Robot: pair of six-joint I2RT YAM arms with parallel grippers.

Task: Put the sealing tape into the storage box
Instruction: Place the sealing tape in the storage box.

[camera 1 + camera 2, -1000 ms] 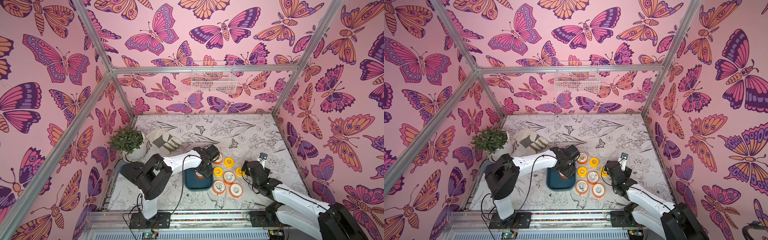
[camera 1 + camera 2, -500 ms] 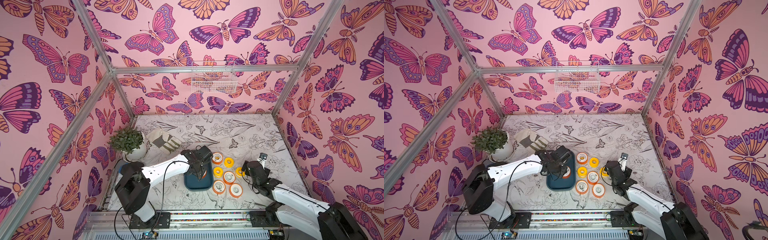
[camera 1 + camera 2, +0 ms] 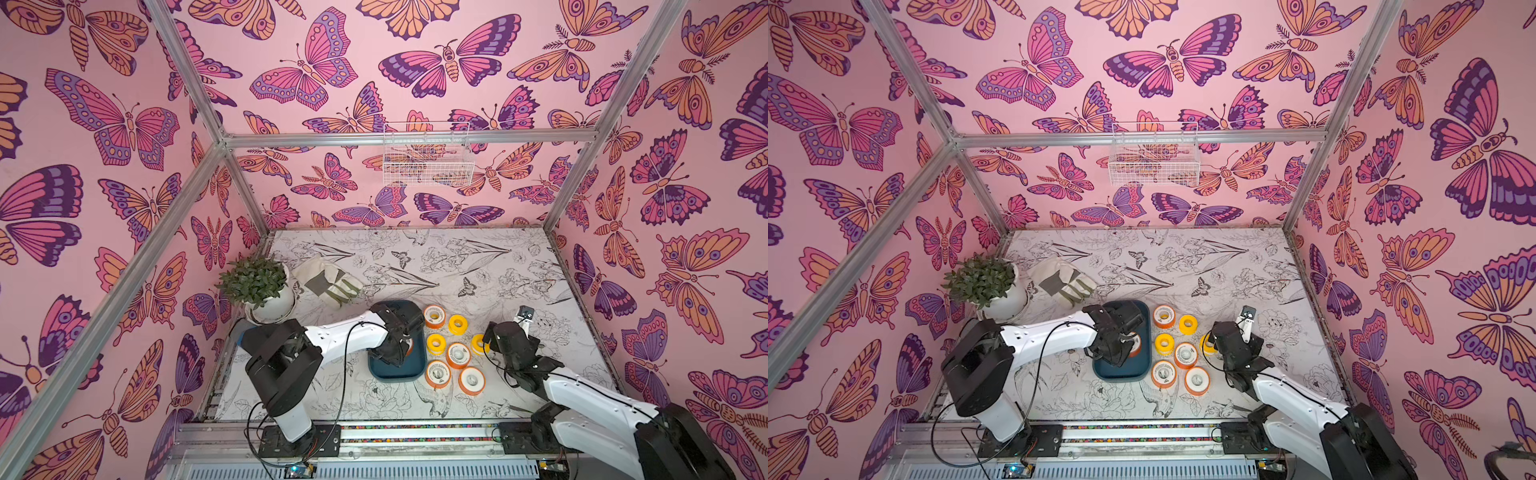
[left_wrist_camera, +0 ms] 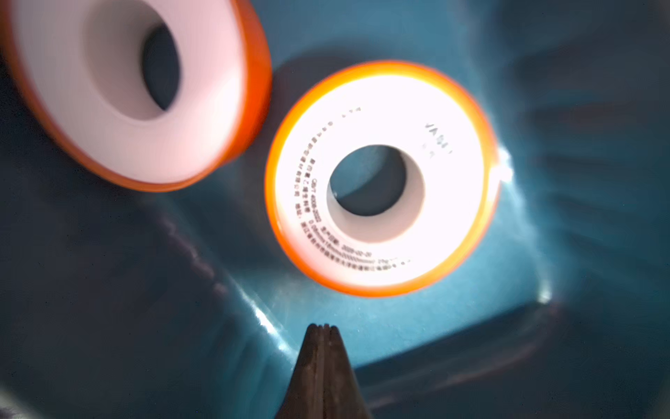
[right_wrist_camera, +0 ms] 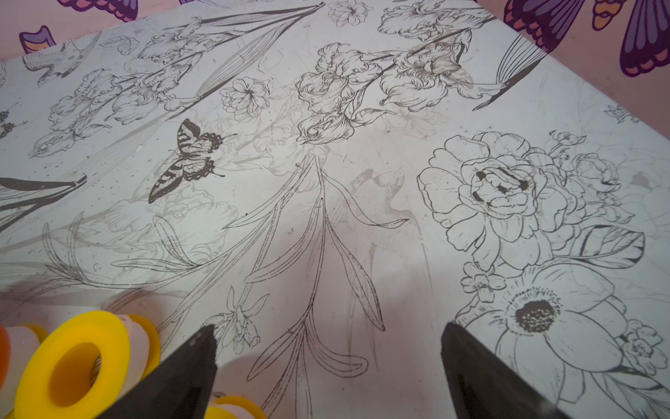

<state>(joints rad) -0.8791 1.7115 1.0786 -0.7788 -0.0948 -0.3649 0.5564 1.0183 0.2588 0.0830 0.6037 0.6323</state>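
The storage box (image 3: 392, 372) (image 3: 1121, 372) is a dark teal tray at the table's front middle. My left gripper (image 3: 394, 351) (image 4: 322, 328) hangs over its inside, shut with nothing between the fingers. Two orange sealing tape spools with white faces lie in the box, one (image 4: 380, 181) flat and one (image 4: 137, 90) closer to the lens. Several more orange and yellow spools (image 3: 458, 354) (image 3: 1185, 355) sit on the table right of the box. My right gripper (image 3: 498, 332) (image 5: 328, 333) is open just right of a yellow spool (image 5: 36, 370), not touching it.
A potted plant (image 3: 259, 286) and a pair of pale work gloves (image 3: 328, 282) sit at the left, behind the box. A white wire basket (image 3: 428, 156) hangs on the back wall. Aluminium frame posts and butterfly walls close in the table.
My left gripper has gone from open to shut and moved from about the box's middle toward its front left. The right arm has not moved.
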